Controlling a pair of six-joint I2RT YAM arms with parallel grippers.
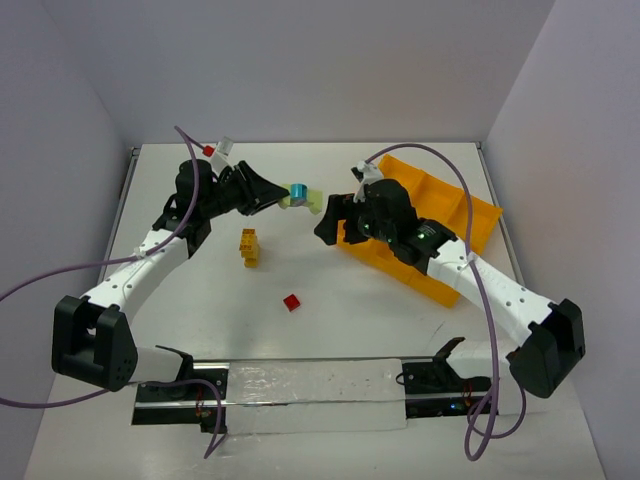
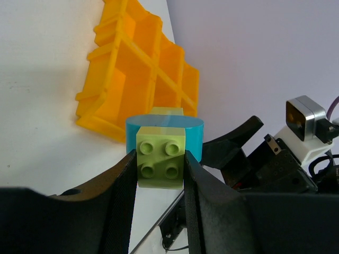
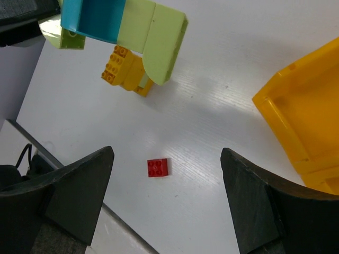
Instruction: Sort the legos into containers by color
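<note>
Top external: left tool (image 1: 284, 197) reaches toward the far middle of the worktop (image 1: 370, 300) and pinches a stack (image 1: 301, 195) of joined legos. The stack is off the surface and its free end points at the right arm. Teal brick (image 1: 297, 189) sits near the tool, with a light green brick (image 1: 314, 201) on the outer end.

Left wrist: fingers (image 2: 119, 206) are pressed on both sides of another light green brick, studs toward the camera. The teal brick touches it just behind.

Right tool (image 1: 325, 220) is near the stack's free end but apart from it, at the near left corner of the tray (image 1: 470, 215). Right wrist: its jaws are spread wide and hold nothing.

Yellow stack (image 1: 249, 247) stands on the worktop, left of centre, below the held stack. Red brick (image 1: 291, 302) lies flat, studs up, nearer the arm bases, apart from the yellow stack.

The tray is on the right side of the worktop, with the right arm crossing its near edge.
</note>
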